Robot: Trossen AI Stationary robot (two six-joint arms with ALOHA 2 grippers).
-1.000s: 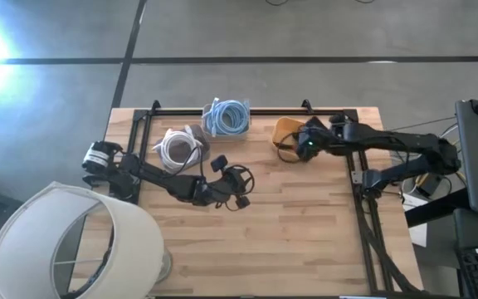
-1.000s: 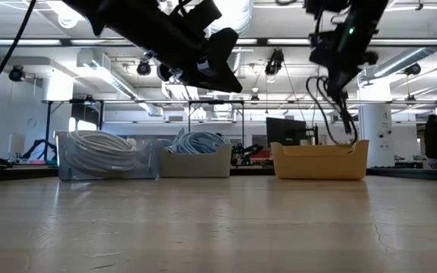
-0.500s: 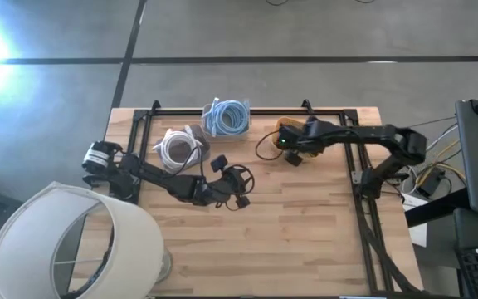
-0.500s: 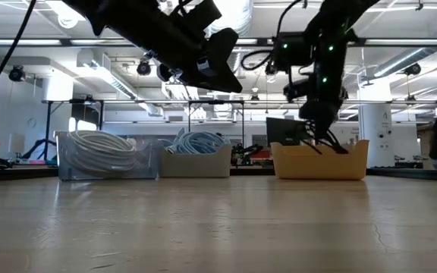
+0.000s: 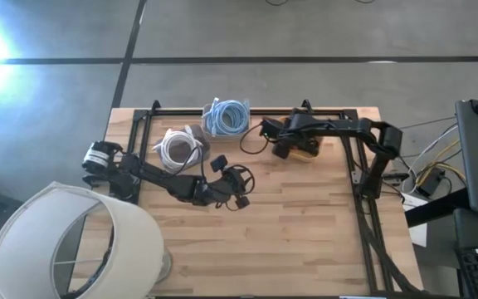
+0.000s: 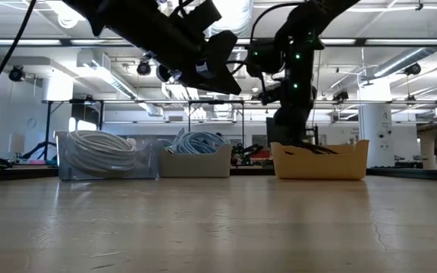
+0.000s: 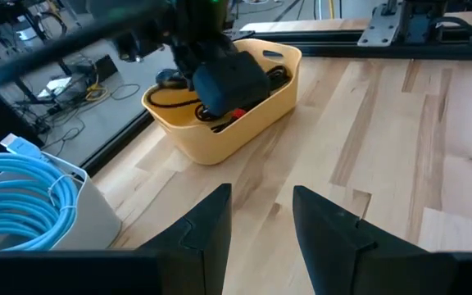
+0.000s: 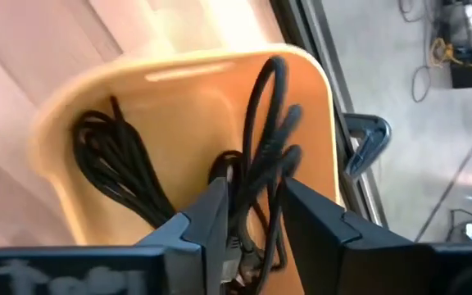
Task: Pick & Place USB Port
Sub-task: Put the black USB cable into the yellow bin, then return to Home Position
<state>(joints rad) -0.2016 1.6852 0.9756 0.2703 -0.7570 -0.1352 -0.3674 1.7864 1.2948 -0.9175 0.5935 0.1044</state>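
A yellow bin [image 5: 305,143] stands at the far right of the table and holds coiled black cables [image 8: 113,164]. My right gripper [image 5: 282,148] is above the bin's left part, pointing down, opening around a black cable [image 8: 256,164]. It also shows in the low view [image 6: 288,125] and in the left wrist view [image 7: 220,78]. My left gripper [image 5: 237,184] hovers open and empty over the table's middle, its fingers [image 7: 211,221] facing the yellow bin [image 7: 236,115]. My right gripper opens its two fingers around strands of the black cable [image 8: 252,201], coming from above over the bin. The cable runs down into the bin among the other coils. A loop of the gripper's own wire stands out past the bin's left side.
A clear bin with white cable [image 5: 177,148] and a pale bin with blue cable [image 5: 226,116] stand at the far edge, left of the yellow bin. A black frame rail [image 5: 247,110] runs along the far side. A white lampshade [image 5: 73,241] covers the near left corner.
My right gripper has moved toward the table's left edge and a little down, from the yellow bin's right side to its left part, now opening around the black cable. The gripper's own wire now swings out past the bin's left side.
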